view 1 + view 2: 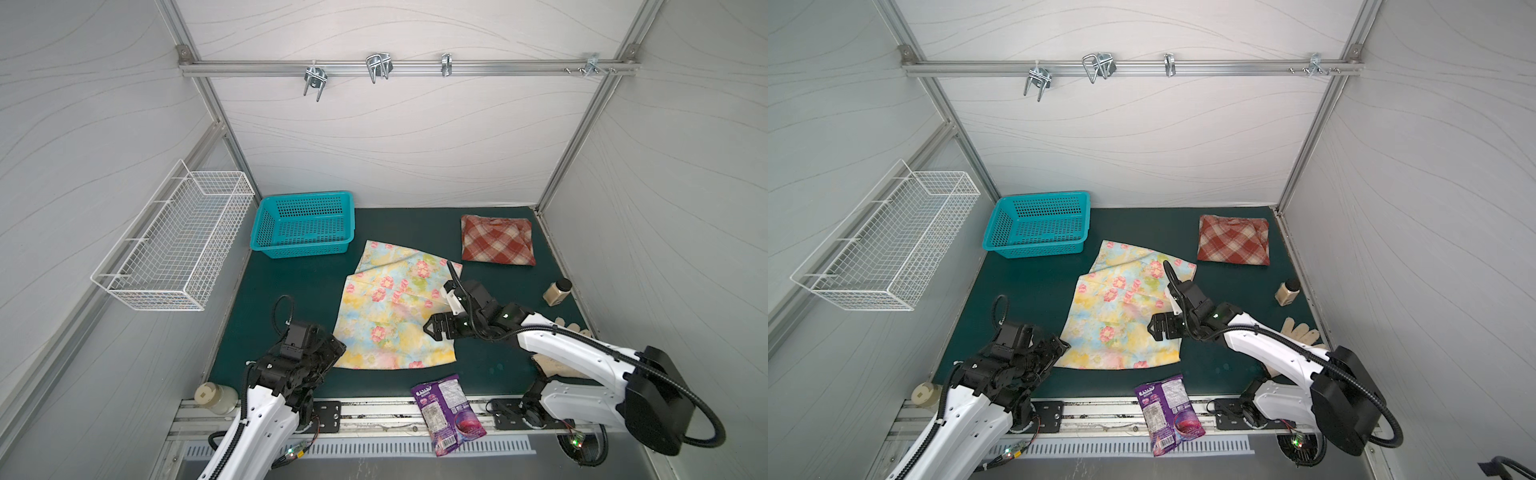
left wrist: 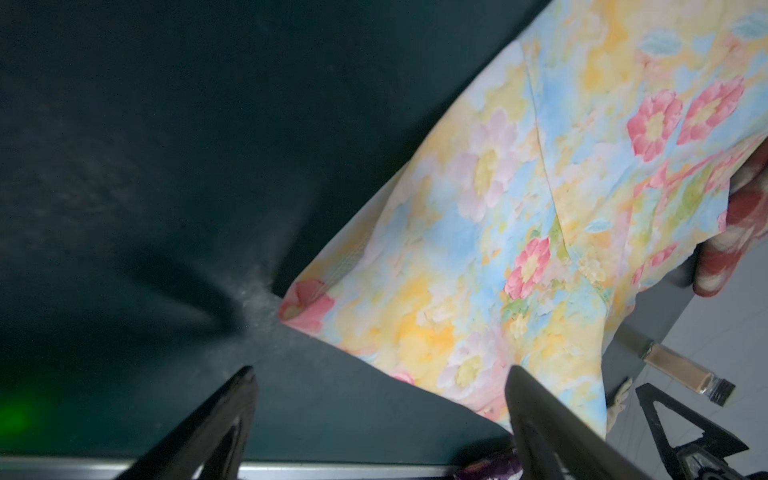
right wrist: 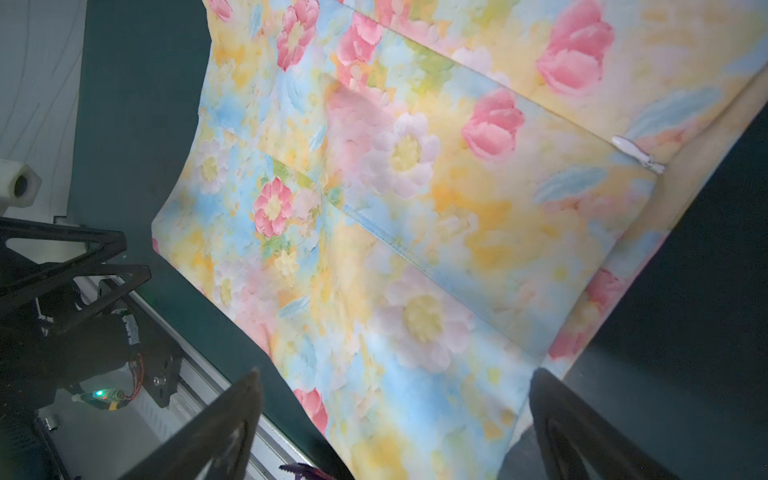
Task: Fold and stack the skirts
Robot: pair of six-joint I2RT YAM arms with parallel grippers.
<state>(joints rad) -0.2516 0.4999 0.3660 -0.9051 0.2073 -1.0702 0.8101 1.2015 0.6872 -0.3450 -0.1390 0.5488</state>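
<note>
Purple packet (image 1: 449, 409) — print unreadable

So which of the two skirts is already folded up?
The rust-red plaid skirt at the back right, a compact square; the floral skirt lies spread out, partly folded.

Both top views look from high above the near edge of the mat (image 1: 307, 274), down and toward the back wall (image 1: 395, 145). They are wide enough to take in the whole work surface and differ only by a slight sideways shift. The left wrist camera sits low and close, looking past the left gripper (image 2: 378, 374) at the mat and one corner of the floral skirt (image 2: 498, 249); the right wrist camera looks past the right gripper (image 3: 397, 374) onto that skirt, which fills most of its frame. The skirt is common to all four views, and each wrist view catches the other gripper at its margin.
</note>
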